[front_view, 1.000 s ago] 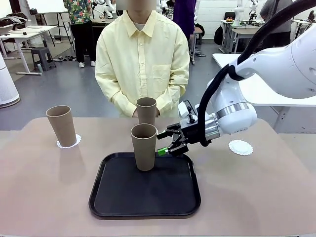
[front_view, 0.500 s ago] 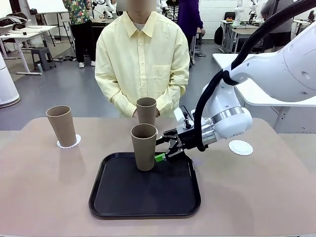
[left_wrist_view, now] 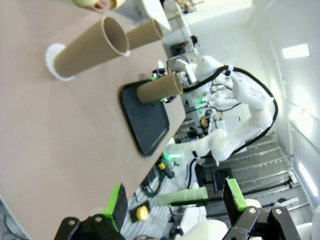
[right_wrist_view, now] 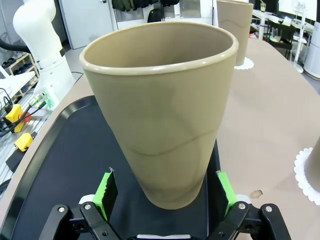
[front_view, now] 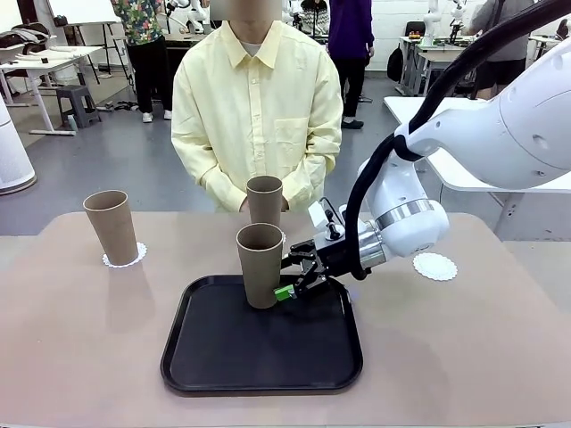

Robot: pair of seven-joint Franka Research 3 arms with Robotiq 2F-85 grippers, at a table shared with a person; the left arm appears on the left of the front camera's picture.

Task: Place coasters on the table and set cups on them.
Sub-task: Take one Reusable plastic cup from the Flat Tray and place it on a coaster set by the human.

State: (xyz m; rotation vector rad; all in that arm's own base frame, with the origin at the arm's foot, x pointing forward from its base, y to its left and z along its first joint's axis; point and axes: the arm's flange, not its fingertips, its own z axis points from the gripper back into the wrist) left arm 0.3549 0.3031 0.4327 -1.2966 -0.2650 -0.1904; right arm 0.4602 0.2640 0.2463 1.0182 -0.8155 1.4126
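A brown cup point(front_view: 260, 265) stands upright at the far edge of the black tray point(front_view: 261, 343). My right gripper point(front_view: 284, 278) is open, its green pads on either side of this cup's point(right_wrist_view: 162, 105) lower part, a gap showing at each fingertip point(right_wrist_view: 106, 189). Another cup point(front_view: 112, 226) stands on a white coaster point(front_view: 124, 259) at the far left of the table point(front_view: 464, 339). A third cup point(front_view: 265, 200) stands behind the tray, near the person. An empty coaster point(front_view: 434, 266) lies at the right. My left gripper point(left_wrist_view: 175, 200) hangs open above the table's edge, holding nothing.
The person in a yellow shirt point(front_view: 257, 107) stands at the far side with hands clasped. The white right arm point(front_view: 406, 214) reaches in over the table's right half. A white-topped table point(front_view: 464, 165) stands behind it.
My right gripper has moved left along the tray's far edge until its open fingers flank the cup on the tray. The cups and coasters have not moved.
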